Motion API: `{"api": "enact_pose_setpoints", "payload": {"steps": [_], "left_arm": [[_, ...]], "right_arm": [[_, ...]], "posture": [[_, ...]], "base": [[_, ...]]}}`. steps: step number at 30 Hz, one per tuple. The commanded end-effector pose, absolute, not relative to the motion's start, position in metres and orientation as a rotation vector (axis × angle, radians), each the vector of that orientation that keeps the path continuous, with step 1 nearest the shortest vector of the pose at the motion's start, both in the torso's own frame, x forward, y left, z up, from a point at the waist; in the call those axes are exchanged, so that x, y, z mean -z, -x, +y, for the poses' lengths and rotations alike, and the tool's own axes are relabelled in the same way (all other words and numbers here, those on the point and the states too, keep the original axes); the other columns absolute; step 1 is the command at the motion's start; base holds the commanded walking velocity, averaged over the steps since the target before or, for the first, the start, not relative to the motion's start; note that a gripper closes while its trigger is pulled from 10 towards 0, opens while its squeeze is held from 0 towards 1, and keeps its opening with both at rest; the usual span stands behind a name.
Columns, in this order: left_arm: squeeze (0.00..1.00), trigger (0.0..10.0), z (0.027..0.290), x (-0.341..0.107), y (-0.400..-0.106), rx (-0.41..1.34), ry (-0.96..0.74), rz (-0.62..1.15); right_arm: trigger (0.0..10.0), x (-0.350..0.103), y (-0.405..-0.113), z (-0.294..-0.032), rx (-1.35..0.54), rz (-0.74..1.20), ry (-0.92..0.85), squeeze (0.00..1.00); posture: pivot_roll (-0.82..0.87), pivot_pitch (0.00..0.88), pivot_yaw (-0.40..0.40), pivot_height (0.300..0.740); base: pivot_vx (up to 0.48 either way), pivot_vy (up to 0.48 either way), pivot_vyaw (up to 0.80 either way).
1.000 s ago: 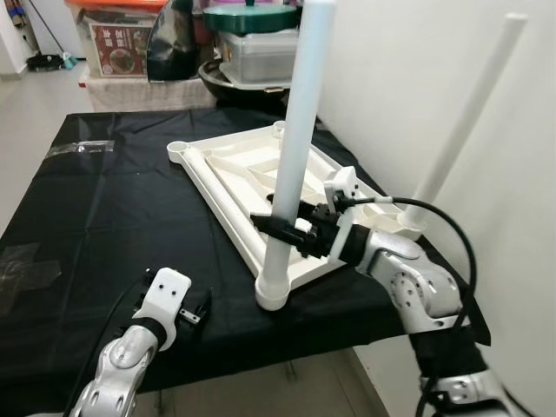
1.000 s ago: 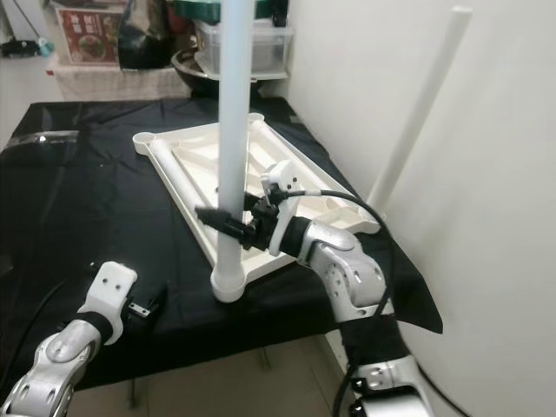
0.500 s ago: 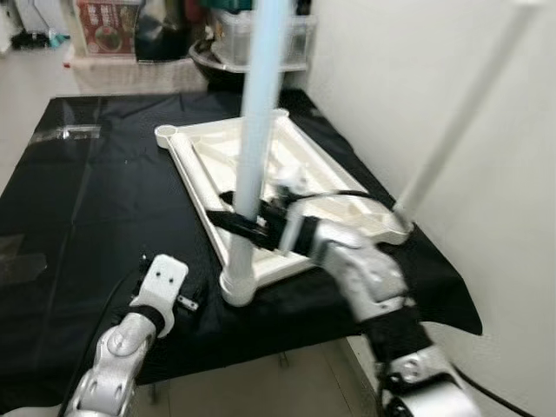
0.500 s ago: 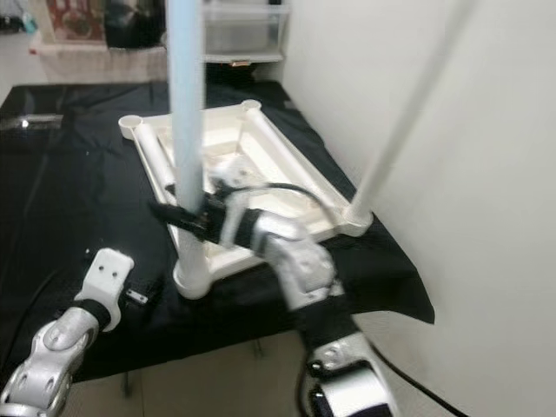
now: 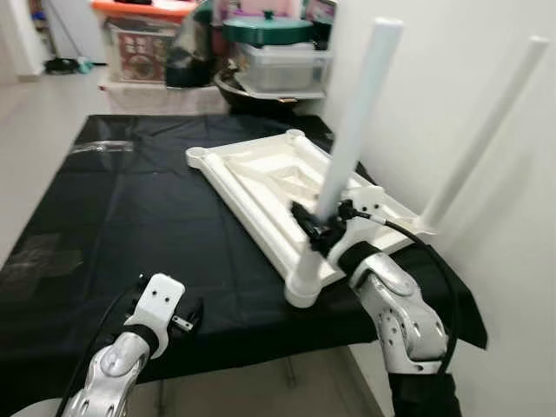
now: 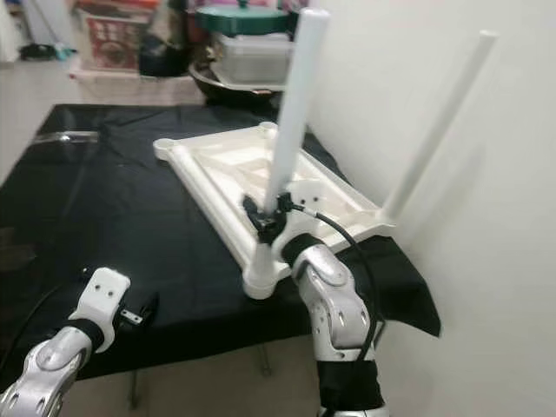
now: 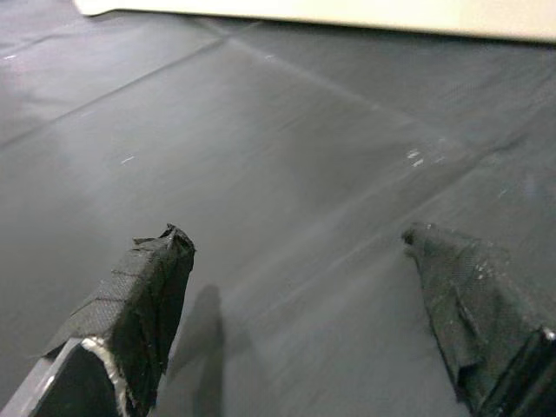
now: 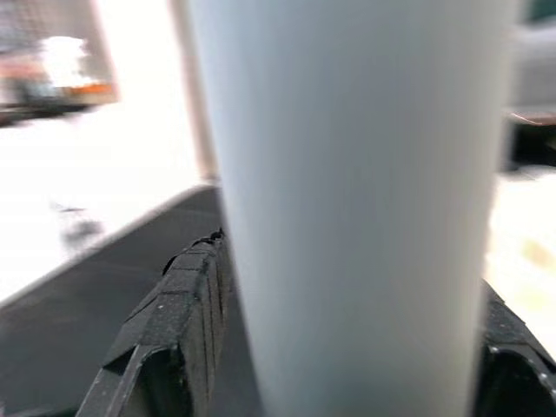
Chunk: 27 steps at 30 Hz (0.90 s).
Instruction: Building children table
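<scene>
A white table top (image 5: 261, 178) lies upside down on the black-covered table (image 5: 113, 217). A white leg (image 5: 352, 130) stands in its near corner socket (image 5: 301, 291), leaning slightly. My right gripper (image 5: 314, 228) is shut around the lower part of this leg; in the right wrist view the leg (image 8: 365, 208) sits between the black fingers (image 8: 178, 321). A second leg (image 5: 482, 130) rises from the far right corner by the wall. My left gripper (image 5: 178, 317) hovers low over the cloth near the front edge, open and empty, its fingertips (image 7: 152, 278) apart.
The white wall (image 5: 486, 278) stands close on the right. Behind the table are storage boxes (image 5: 139, 48), a clear bin (image 5: 282, 65) and a green lid (image 5: 265, 26). Tape patches (image 5: 39, 256) lie on the cloth at left. The table's front edge is near my arms.
The camera has shifted, so the whole scene moved. The gripped leg now leans to the right rather than standing upright. My left arm stays low near the front edge.
</scene>
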State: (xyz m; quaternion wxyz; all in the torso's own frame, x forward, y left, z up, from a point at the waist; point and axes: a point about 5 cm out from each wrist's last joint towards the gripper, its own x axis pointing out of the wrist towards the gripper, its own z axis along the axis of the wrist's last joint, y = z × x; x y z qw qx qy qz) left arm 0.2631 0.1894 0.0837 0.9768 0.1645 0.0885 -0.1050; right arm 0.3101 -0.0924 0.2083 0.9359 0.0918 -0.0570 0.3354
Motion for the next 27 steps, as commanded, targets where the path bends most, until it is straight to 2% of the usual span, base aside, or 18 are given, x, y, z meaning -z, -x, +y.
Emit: {"api": "enact_pose_setpoints", "payload": {"steps": [1, 2, 5, 7, 10, 12, 13, 19, 21, 22, 23, 24, 26, 27], "left_arm": [[0.00, 10.0, 0.188, -0.082, -0.264, 0.222, -0.334, 0.189], [0.00, 10.0, 0.188, -0.082, -0.264, 0.222, -0.334, 0.189], [0.00, 10.0, 0.187, -0.085, -0.268, 0.223, -0.328, 0.180], [0.00, 10.0, 0.187, -0.085, -0.268, 0.223, -0.328, 0.180], [0.00, 10.0, 0.189, -0.085, -0.271, 0.220, -0.333, 0.180], [0.00, 10.0, 0.190, -0.085, -0.272, 0.217, -0.335, 0.179], [0.00, 10.0, 0.190, -0.085, -0.273, 0.214, -0.334, 0.179], [0.00, 10.0, 0.186, -0.084, -0.272, 0.218, -0.330, 0.179], [0.00, 10.0, 0.186, -0.083, -0.269, 0.222, -0.331, 0.182], [0.00, 10.0, 0.186, -0.083, -0.269, 0.222, -0.331, 0.182], [0.00, 10.0, 0.186, -0.083, -0.268, 0.222, -0.331, 0.183], [0.00, 10.0, 0.186, -0.083, -0.268, 0.222, -0.331, 0.183], [0.00, 10.0, 0.187, -0.082, -0.268, 0.222, -0.331, 0.186], [0.00, 10.0, 0.187, -0.082, -0.268, 0.222, -0.331, 0.186]], "right_arm": [[10.0, -0.225, -0.308, -0.081, -0.819, -0.161, -0.195, 0.00], [10.0, -0.225, -0.308, -0.081, -0.819, -0.161, -0.195, 0.00], [10.0, -0.235, -0.312, -0.077, -1.119, -0.132, -0.106, 0.00], [10.0, -0.235, -0.312, -0.077, -1.119, -0.132, -0.106, 0.00], [10.0, -0.218, -0.320, -0.070, -1.238, -0.066, -0.035, 0.00], [10.0, -0.212, -0.320, -0.063, -1.272, -0.044, -0.056, 0.00], [0.0, -0.205, -0.319, -0.059, -1.306, -0.028, -0.076, 0.00], [0.0, -0.184, -0.318, -0.055, -1.293, 0.048, -0.082, 0.00], [0.0, -0.163, -0.345, -0.069, -0.834, 0.158, -0.054, 0.00], [0.0, -0.163, -0.345, -0.069, -0.834, 0.158, -0.054, 0.00], [0.0, -0.152, -0.356, -0.089, -0.513, 0.200, -0.044, 0.00], [0.0, -0.152, -0.356, -0.089, -0.513, 0.200, -0.044, 0.00], [0.0, -0.143, -0.355, -0.122, -0.105, 0.194, 0.021, 0.00], [0.0, -0.143, -0.355, -0.122, -0.105, 0.194, 0.021, 0.00]], "posture": [[0.14, 0.000, -0.096, 0.740], [0.14, 0.000, -0.096, 0.740], [0.15, 0.000, -0.102, 0.740], [0.15, 0.000, -0.102, 0.740], [0.16, 0.000, -0.111, 0.740], [0.17, 0.000, -0.118, 0.740], [0.17, 0.000, -0.119, 0.740], [0.18, 0.000, -0.117, 0.740], [0.17, 0.000, -0.118, 0.740], [0.17, 0.000, -0.118, 0.740], [0.16, 0.000, -0.115, 0.740], [0.16, 0.000, -0.115, 0.740], [0.15, 0.000, -0.106, 0.740], [0.15, 0.000, -0.106, 0.740]], "base": [[0.000, 0.000, 0.00], [0.000, 0.000, 0.00], [0.000, 0.000, 0.00], [0.000, 0.000, 0.00], [0.000, 0.000, 0.00], [0.000, 0.000, 0.00], [0.000, 0.000, 0.00], [0.000, 0.000, 0.00], [0.000, 0.000, 0.00], [0.000, 0.000, 0.00], [0.000, 0.000, 0.00], [0.000, 0.000, 0.00], [0.000, 0.000, 0.00], [0.000, 0.000, 0.00]]}}
